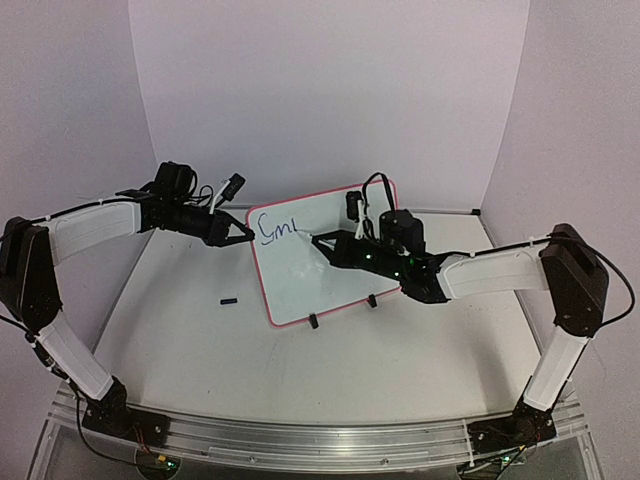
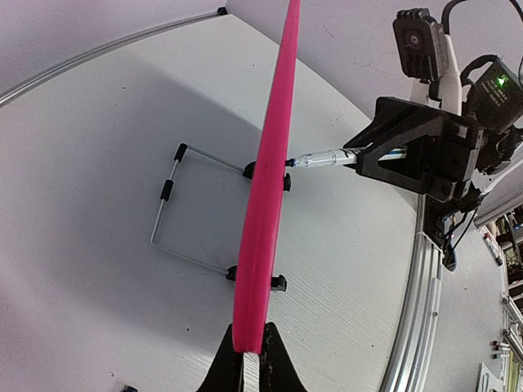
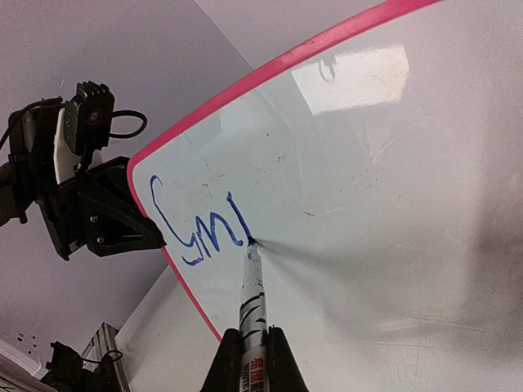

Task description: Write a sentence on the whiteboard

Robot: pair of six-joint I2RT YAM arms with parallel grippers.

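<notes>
**Mid-sentence at the desk [image 1: 200, 345]:** the whiteboard [image 1: 300, 290] stands tilted back near the middle. Its two black clip feet [image 1: 313, 321] rest on the surface and a wire stand [image 2: 176, 214] sits behind it. Your left jaws are clenched on the red-pink frame, on the upper part of the board's left edge. Your right jaws are clenched on a marker [image 3: 252, 304]. Its tip touches the white face just right of the blue lettering [image 3: 200, 233], which so far reads "Smi" in the upper left corner.

Expect the board to be light, thin and stiff. It will likely skid or rock on those small feet when the pen pushes, so the frame edge, clear of the writing area, is the sound place to hold it. The marker looks slim and smooth, and it may twist or slide back in the grip under pressure. A hold low on the barrel, near the tip, should steady it. The glossy face will probably smear if brushed.

From above, the right wrist covers most of the marker. The left wrist camera sees the board edge-on only, so no writing shows there. The marker's label is too blurred to read. A small black piece [image 1: 229, 299] lying on the desk left of the board is too small to name.
</notes>
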